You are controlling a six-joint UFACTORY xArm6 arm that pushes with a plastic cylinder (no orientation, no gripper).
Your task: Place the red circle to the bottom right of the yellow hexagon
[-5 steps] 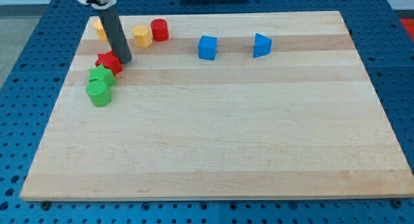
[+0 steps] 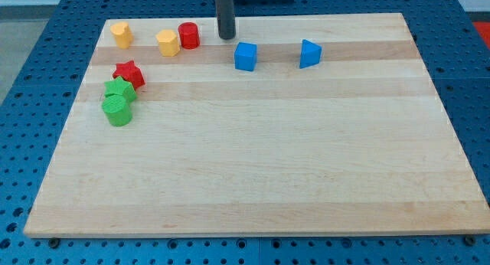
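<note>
The surface (image 2: 253, 165) is a pale wooden board that fills most of the view, lying on a blue perforated bench (image 2: 23, 142). Most of the blocks sit toward its 11 o'clock corner.

The rod comes down from the view's top edge, and my tip (image 2: 226, 37) rests on the board near its 12 o'clock edge. There are no jaws on this arm, only the plain rod, so nothing is spread, pressed together or pinched. The tip touches no block.

The blue cube (image 2: 245, 56) lies just at 5 o'clock of the tip. A second blue block (image 2: 309, 53), wedge-like in shape, sits at 3 o'clock of the cube, well apart from it.

The red circle (image 2: 189, 35) stands at 9 o'clock of the tip, a short gap between them. It touches the yellow hexagon (image 2: 168, 43), sitting at about 2 o'clock of it. Another yellow block (image 2: 120, 34) is farther off at 9 o'clock, near the board's corner; its shape is unclear.

A red star (image 2: 129, 73) lies at 7 o'clock of the hexagon. Two green blocks (image 2: 119, 89) (image 2: 117, 109) are packed against it at 7 o'clock, one behind the other.
</note>
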